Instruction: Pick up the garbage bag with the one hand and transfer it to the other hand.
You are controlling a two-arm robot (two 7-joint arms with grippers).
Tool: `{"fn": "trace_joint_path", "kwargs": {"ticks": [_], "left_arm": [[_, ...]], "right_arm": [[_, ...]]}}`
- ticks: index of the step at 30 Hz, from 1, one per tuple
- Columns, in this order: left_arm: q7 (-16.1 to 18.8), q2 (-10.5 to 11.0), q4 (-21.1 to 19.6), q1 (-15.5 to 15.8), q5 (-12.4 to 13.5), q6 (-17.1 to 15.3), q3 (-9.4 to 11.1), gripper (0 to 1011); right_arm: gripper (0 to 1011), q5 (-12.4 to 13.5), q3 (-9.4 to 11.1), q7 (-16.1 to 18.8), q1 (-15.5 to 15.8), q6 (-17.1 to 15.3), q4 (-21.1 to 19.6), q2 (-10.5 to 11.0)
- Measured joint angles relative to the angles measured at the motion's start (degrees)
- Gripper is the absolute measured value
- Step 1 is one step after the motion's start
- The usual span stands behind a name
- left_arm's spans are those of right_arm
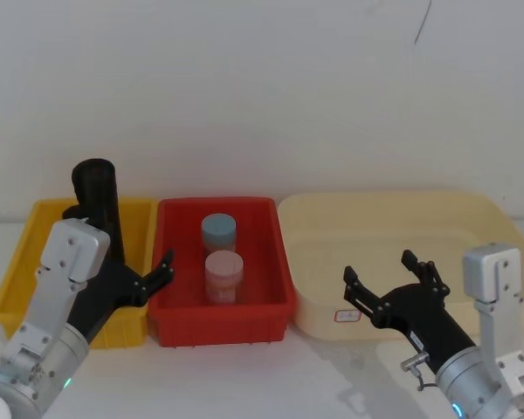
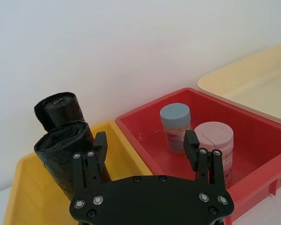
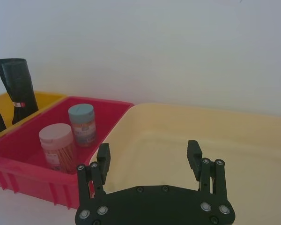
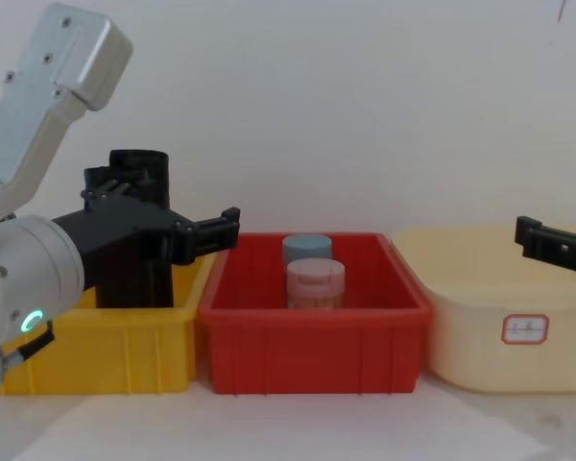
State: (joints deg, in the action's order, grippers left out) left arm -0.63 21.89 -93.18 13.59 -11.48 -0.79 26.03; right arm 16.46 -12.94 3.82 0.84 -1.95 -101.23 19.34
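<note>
The left claw (image 2: pixel 145 138) and right claw (image 3: pixel 149 147) are black and two-pronged, with silver screws (image 2: pixel 98 200) on the plate behind, each on a silver-grey arm (image 4: pixel 53 72) bearing a green ring light (image 4: pixel 29 320).

Light: bright, even, diffuse; you get no hard shadows. Upper frame: white wall (image 1: pixel 262 87) washed pale. Lower centre: faint soft shadows on table (image 1: pixel 271 375). Mild sheen inside red bin (image 2: pixel 154 154).

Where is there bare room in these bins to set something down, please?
The cream tub has a bare floor from wall to wall, ahead of the open right gripper. The red bin has bare floor either side of the blue-lidded jar and pink-lidded jar. Crowded: the yellow bin, where the black rolls stand with the open left gripper beside them.
</note>
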Motion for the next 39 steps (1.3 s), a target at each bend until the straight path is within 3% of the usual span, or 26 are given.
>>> {"fn": "trace_joint_path", "kwargs": {"ticks": [31, 39], "left_arm": [[0.0, 0.0, 0.0, 0.0, 0.0, 0.0, 0.0, 1000], [0.4, 0.1, -1.1, -1.2, 0.4, -0.2, -0.1, 1000]], "right_arm": [[1000, 0.0, 0.0, 0.0, 0.0, 0.0, 0.0, 0.0], [1000, 0.0, 0.0, 0.0, 0.0, 0.0, 0.0, 0.0]]}}
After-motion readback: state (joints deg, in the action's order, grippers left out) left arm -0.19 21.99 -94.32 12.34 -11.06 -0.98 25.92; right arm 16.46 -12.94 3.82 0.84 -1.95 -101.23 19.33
